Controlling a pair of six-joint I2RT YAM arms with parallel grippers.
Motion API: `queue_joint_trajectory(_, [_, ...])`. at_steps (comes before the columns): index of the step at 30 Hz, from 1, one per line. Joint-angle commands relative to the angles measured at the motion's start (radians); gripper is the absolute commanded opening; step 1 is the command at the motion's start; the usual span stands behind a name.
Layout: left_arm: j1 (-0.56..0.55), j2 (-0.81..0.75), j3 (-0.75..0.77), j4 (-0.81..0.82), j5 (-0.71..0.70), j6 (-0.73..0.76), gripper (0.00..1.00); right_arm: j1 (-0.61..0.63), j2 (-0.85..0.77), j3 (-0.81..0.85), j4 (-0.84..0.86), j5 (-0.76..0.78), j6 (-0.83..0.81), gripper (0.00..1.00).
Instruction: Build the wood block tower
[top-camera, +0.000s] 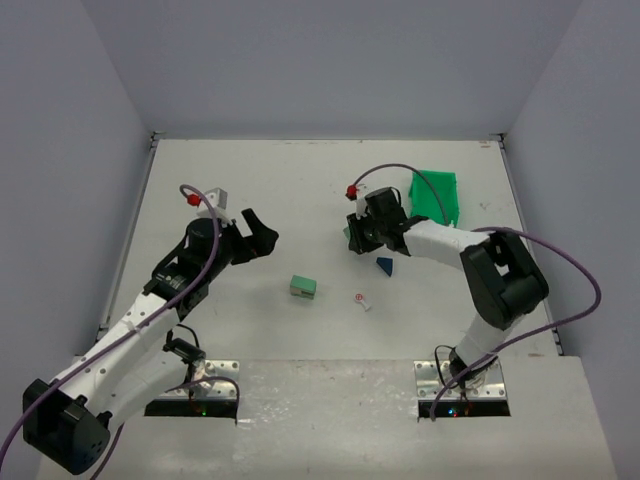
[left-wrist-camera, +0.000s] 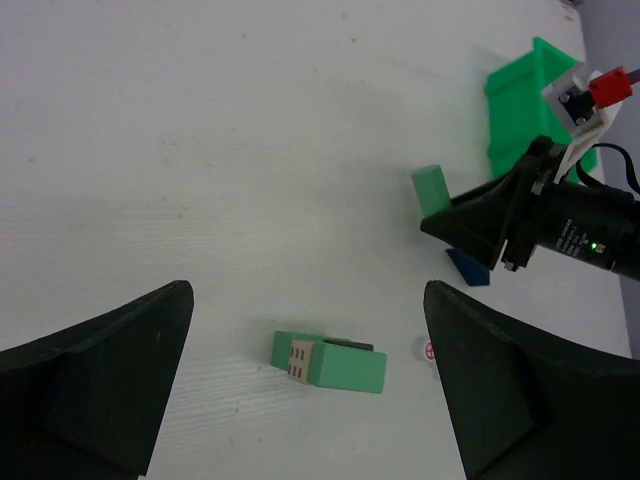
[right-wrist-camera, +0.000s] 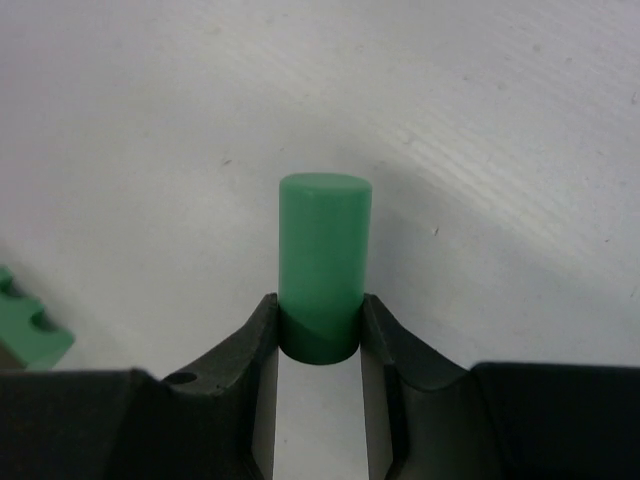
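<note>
Right gripper (right-wrist-camera: 320, 322): clenched on the green cylinder (right-wrist-camera: 323, 262), one finger pressed to each side of its near end.
Green cylinder: just right of the middle of the table's (top-camera: 250, 180) far half, at the tip of the right arm; most of its length juts out past the fingertips. Whether it rests on the table I cannot tell.
Left gripper (left-wrist-camera: 305, 300): released, jaws spread wide, nothing between them, hovering over the left part of the table.
Green block (left-wrist-camera: 330, 366): lies on the table between the two arms, nearer the bases, with a tan end face; it is well apart from both grippers.
Blue wedge (left-wrist-camera: 468, 268): on the table just beside the right gripper, on its near side, partly hidden behind that gripper in the left wrist view.
Green bin (top-camera: 437, 197): at the far right, behind the right arm's wrist, apart from the blocks.
White disc (top-camera: 362, 300): small, with a red mark, on the table near the wedge and to the right of the green block.
In the way: the wedge sits close under the right gripper; the open stretch of table toward the green block holds only the disc.
</note>
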Motion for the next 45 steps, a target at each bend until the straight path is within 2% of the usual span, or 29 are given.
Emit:
queue_joint_trajectory(1, [-0.013,0.035,0.016,0.181,0.342,0.01,1.0,0.006,-0.251,-0.169,0.311,-0.238,-0.145,0.05])
queue_joint_trajectory(4, [-0.028,0.052,0.008,0.23,0.412,-0.003,1.0,0.027,-0.355,-0.27,0.393,-0.352,-0.183,0.04])
queue_joint_trajectory(8, [-0.094,0.052,0.002,0.284,0.386,-0.018,1.0,0.078,-0.446,-0.323,0.43,-0.475,-0.22,0.05])
queue_joint_trajectory(15, [-0.254,0.128,0.026,0.298,0.275,-0.024,1.0,0.195,-0.526,-0.383,0.512,-0.491,-0.273,0.07])
queue_joint_trajectory(19, [-0.276,0.145,0.028,0.295,0.245,-0.035,0.99,0.197,-0.561,-0.418,0.567,-0.487,-0.237,0.07])
queue_joint_trajectory(22, [-0.284,0.127,0.024,0.291,0.219,-0.038,0.95,0.199,-0.588,-0.436,0.587,-0.487,-0.238,0.07])
queue_joint_trajectory(23, [-0.285,0.122,0.024,0.289,0.223,-0.038,0.92,0.197,-0.597,-0.442,0.587,-0.492,-0.21,0.07])
queue_joint_trajectory(24, [-0.286,0.121,0.024,0.292,0.227,-0.036,0.81,0.199,-0.601,-0.443,0.587,-0.496,-0.201,0.07])
queue_joint_trajectory(25, [-0.286,0.12,0.022,0.292,0.232,-0.035,0.8,0.199,-0.604,-0.444,0.582,-0.502,-0.202,0.07])
queue_joint_trajectory(27, [-0.288,0.126,0.021,0.301,0.246,-0.038,0.67,0.199,-0.604,-0.45,0.587,-0.518,-0.199,0.07])
queue_joint_trajectory(34, [-0.288,0.154,0.021,0.322,0.283,-0.042,0.61,0.2,-0.596,-0.448,0.582,-0.519,-0.203,0.08])
queue_joint_trajectory(43, [-0.295,0.153,0.018,0.347,0.308,-0.043,0.27,0.199,-0.575,-0.429,0.592,-0.513,-0.207,0.08])
queue_joint_trajectory(45, [-0.295,0.155,0.018,0.35,0.31,-0.041,0.23,0.2,-0.57,-0.423,0.59,-0.518,-0.209,0.08])
